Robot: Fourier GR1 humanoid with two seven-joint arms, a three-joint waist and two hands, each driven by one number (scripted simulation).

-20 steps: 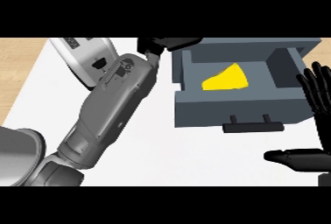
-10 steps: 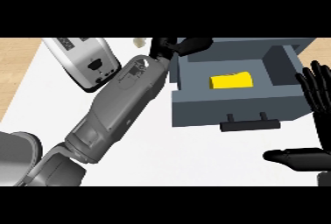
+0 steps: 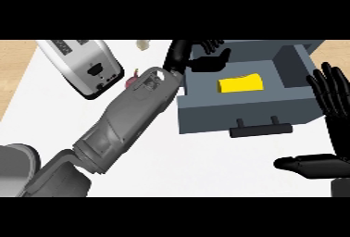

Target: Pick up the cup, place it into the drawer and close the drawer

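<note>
No legible text, labels, brands or numbers anywhere.

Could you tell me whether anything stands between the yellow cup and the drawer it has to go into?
Nothing visible does: the yellow cup already lies inside the open grey drawer. The left hand hangs over the drawer's back left corner, clear of the cup, and the right hand rests open at the view's right edge. The drawer's handle is unobstructed.

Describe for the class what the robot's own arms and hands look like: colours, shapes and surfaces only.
The left forearm is a chunky grey casing with rounded edges, meeting a darker grey, rounded upper segment low at the view's left. Both the left hand and right hand are glossy black, with slim segmented fingers. No cables show.
</note>
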